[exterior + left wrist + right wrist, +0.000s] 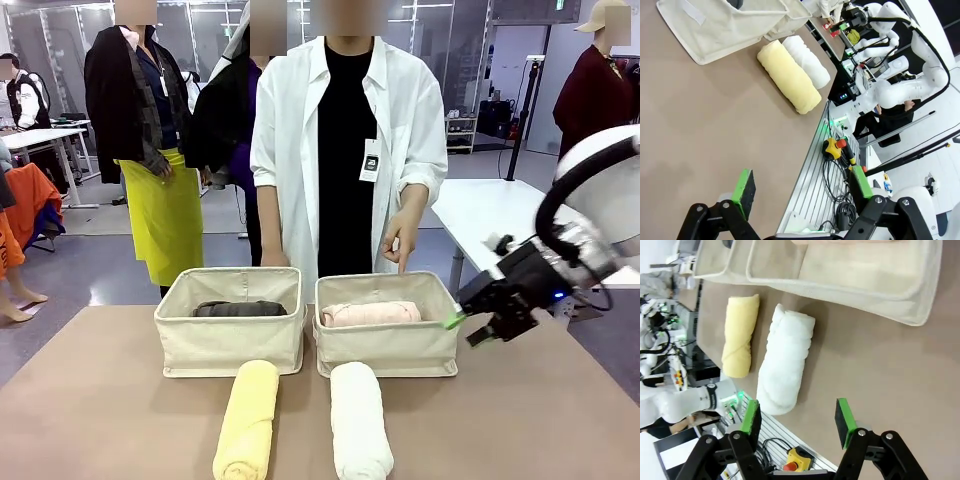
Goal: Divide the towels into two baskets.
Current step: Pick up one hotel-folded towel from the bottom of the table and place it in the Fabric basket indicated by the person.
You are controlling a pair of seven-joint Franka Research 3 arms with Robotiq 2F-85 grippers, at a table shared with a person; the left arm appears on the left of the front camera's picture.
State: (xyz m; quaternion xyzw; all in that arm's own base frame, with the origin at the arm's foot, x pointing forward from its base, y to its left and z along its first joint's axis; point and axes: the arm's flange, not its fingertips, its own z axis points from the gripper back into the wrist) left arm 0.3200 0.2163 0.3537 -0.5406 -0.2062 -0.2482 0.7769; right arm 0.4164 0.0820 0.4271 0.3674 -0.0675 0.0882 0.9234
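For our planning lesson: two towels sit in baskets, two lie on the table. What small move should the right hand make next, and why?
Probably swing the right hand, open and empty beside the right basket, toward the white towel: it lies on the table just before that basket, which holds only the pink towel.

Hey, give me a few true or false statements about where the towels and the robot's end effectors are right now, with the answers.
1. The grey towel lies in the left basket. True.
2. The pink towel lies on the table. False: it lies in the right basket.
3. The yellow towel and the white towel lie on the table in front of the baskets. True.
4. The right end effector grips the white towel. False: it is open and empty, beside the right basket.
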